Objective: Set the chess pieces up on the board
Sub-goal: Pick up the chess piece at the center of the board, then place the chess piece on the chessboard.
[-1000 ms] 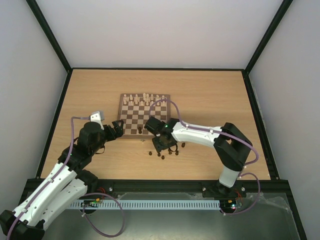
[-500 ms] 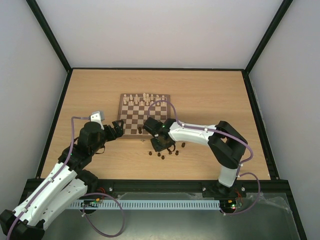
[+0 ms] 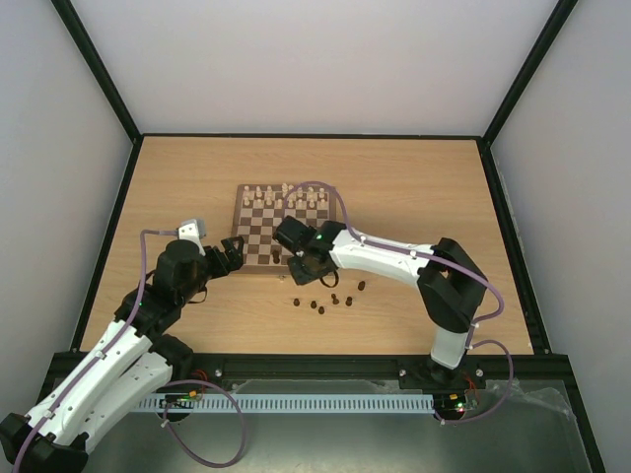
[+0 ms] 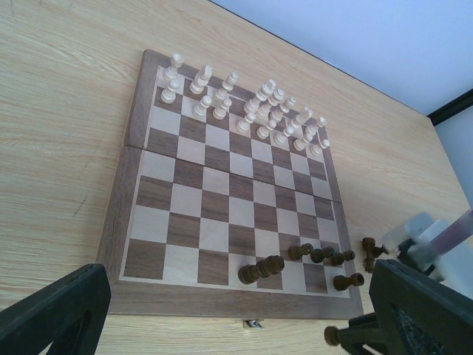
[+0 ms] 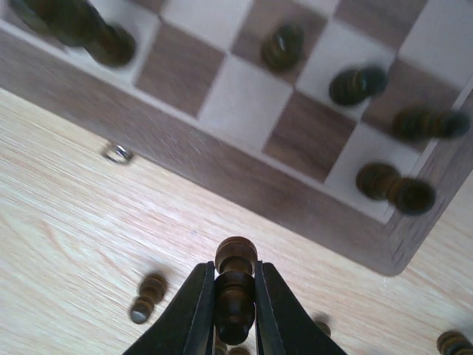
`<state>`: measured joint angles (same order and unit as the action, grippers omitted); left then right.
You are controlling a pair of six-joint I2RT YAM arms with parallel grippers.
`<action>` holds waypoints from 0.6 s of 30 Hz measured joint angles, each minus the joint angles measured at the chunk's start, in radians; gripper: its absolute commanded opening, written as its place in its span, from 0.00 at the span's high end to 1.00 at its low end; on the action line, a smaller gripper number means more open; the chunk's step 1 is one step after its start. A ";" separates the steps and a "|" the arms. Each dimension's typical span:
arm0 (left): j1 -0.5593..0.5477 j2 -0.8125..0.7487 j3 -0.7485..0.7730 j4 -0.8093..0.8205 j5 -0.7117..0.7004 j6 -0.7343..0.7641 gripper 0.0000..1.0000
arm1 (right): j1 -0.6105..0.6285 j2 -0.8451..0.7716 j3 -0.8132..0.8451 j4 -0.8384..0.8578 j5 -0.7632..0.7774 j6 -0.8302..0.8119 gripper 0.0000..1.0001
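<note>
Our right gripper [image 5: 235, 288] is closed narrow on a dark piece [image 5: 236, 257], at its waist; the board [image 5: 222, 174] lies just ahead of the gripper. We judge the piece to be light, stiff, slippery wood.

Right end effector [image 3: 301, 266] over near edge of the board [image 3: 258, 232]; chess pieces [image 3: 335, 299] scattered nearby.

Right gripper [image 5: 235, 275]: one piece [image 5: 236, 255] between the jaws, table [image 5: 66, 244] beneath. Just ahead lies the board [image 5: 244, 177] edge; four pieces [image 5: 357, 84] stand on it ahead and right, a tall piece [image 5: 111, 44] ahead and left. A loose piece [image 5: 146, 296] lies on the table left of the jaws. Left gripper [image 4: 236, 314]: board straight ahead, opposing men [image 4: 251, 118] along its far end.
</note>
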<state>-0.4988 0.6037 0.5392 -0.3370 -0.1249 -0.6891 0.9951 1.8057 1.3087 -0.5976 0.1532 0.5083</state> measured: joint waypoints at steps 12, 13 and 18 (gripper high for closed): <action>0.000 0.000 0.000 0.000 0.000 0.000 0.01 | -0.021 0.135 0.236 -0.058 0.012 -0.049 0.85; 0.000 0.000 0.000 0.000 0.000 0.000 0.01 | -0.023 0.148 0.240 -0.062 0.012 -0.053 0.85; 0.000 0.000 0.000 0.000 0.000 0.000 0.01 | -0.035 0.190 0.261 -0.089 0.012 -0.060 0.84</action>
<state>-0.4988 0.6033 0.5392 -0.3370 -0.1249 -0.6888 0.9604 1.9961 1.5700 -0.6861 0.1654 0.4484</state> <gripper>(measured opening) 0.991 0.156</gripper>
